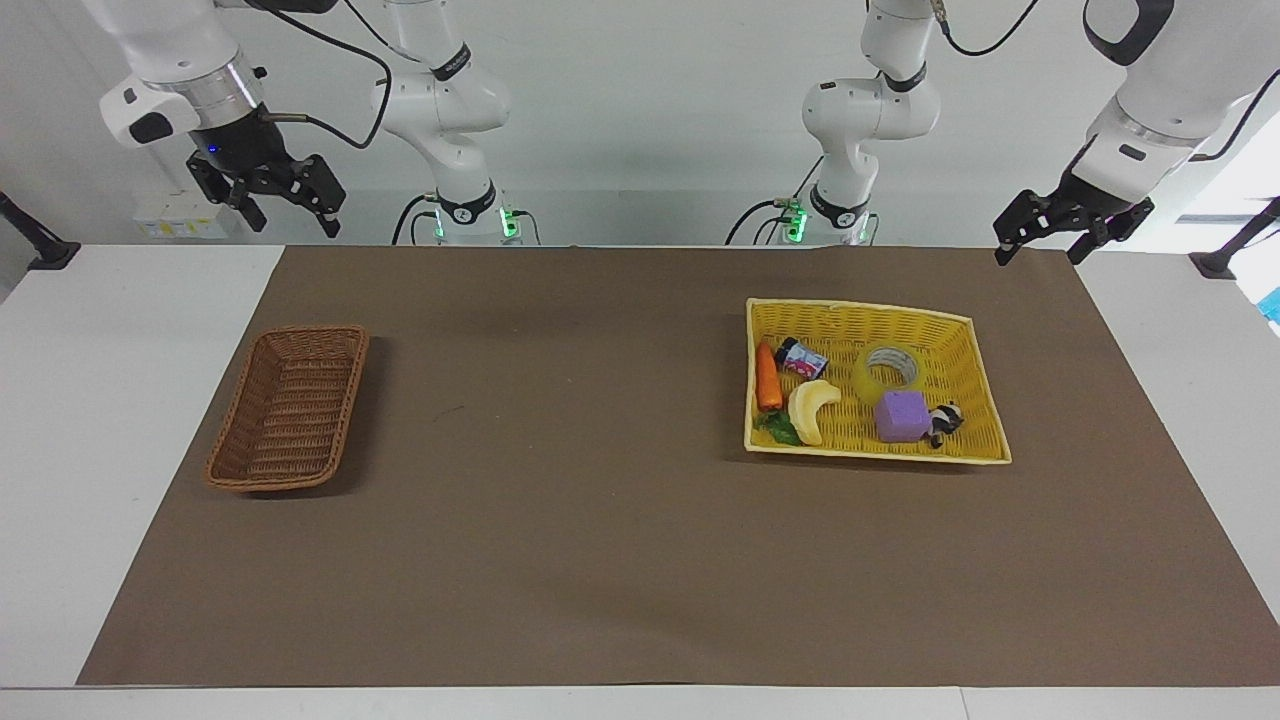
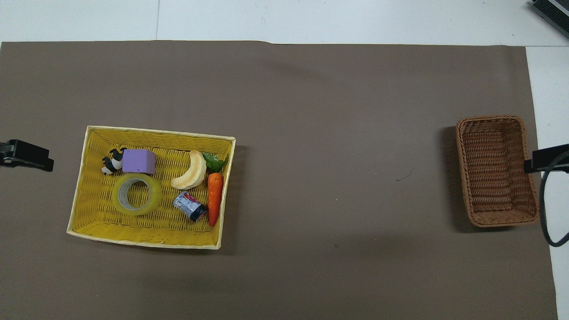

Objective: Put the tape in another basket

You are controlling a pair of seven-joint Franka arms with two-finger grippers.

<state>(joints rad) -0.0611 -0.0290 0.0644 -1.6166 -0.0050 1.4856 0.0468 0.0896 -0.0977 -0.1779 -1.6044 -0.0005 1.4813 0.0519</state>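
The tape [image 1: 890,368] is a yellowish roll lying flat in the yellow basket [image 1: 860,305], beside a purple block; it also shows in the overhead view [image 2: 136,194]. The small brown wicker basket [image 1: 310,330] stands empty at the right arm's end of the table, also seen from overhead [image 2: 491,118]. My left gripper [image 1: 1040,252] is open and empty, raised over the mat beside the yellow basket [image 2: 160,132]; its tip shows in the overhead view [image 2: 26,155]. My right gripper [image 1: 292,220] is open and empty, raised beside the brown basket; its tip shows from overhead [image 2: 549,158].
The yellow basket also holds a banana [image 1: 810,408], a carrot [image 1: 768,378], a small can [image 1: 803,358], a purple block [image 1: 900,415] and a black-and-white toy [image 1: 945,420]. A brown mat [image 1: 560,520] covers the table between the two baskets.
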